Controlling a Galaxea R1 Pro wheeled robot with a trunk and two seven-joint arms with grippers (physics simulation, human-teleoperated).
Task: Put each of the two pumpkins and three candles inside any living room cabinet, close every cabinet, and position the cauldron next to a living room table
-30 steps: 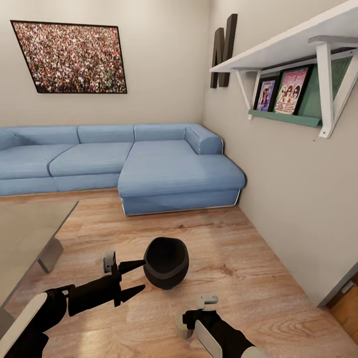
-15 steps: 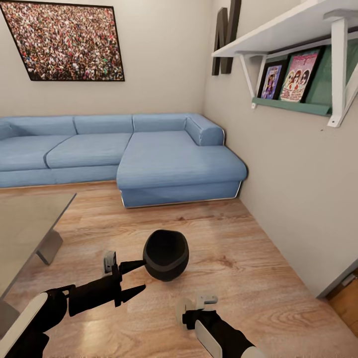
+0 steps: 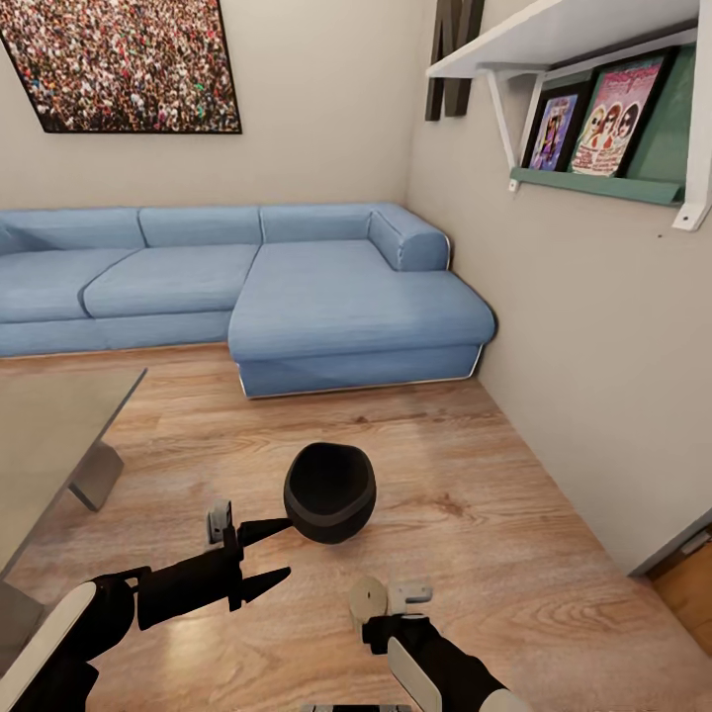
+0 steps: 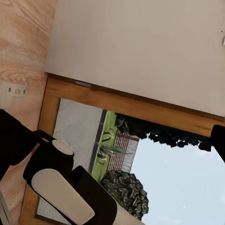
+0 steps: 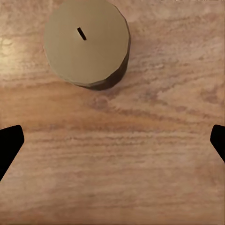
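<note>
The black cauldron (image 3: pixel 329 491) sits on the wooden floor with its wide mouth tipped toward me. My left gripper (image 3: pixel 285 549) is open in the air, the upper fingertip only overlapping the cauldron's left edge in the head view; the cauldron is farther off. One candle (image 3: pixel 367 597), a stubby cylinder with a cream top, stands on the floor right by my right gripper (image 3: pixel 394 621). In the right wrist view that candle (image 5: pixel 86 44) lies beyond the open right gripper (image 5: pixel 112 143), with nothing between the fingers. The glass-topped table (image 3: pixel 49 435) is at the left.
A blue corner sofa (image 3: pixel 297 297) runs along the back wall. The right wall (image 3: pixel 593 396) carries a white shelf (image 3: pixel 554 35) with framed pictures. A doorway edge (image 3: pixel 682 574) shows at lower right. Open floor lies between sofa and cauldron.
The whole view has tipped downward, so sofa, cauldron and floor sit higher in the picture. Both arms kept their pose. The candle's top has come out into view beside the right gripper.
</note>
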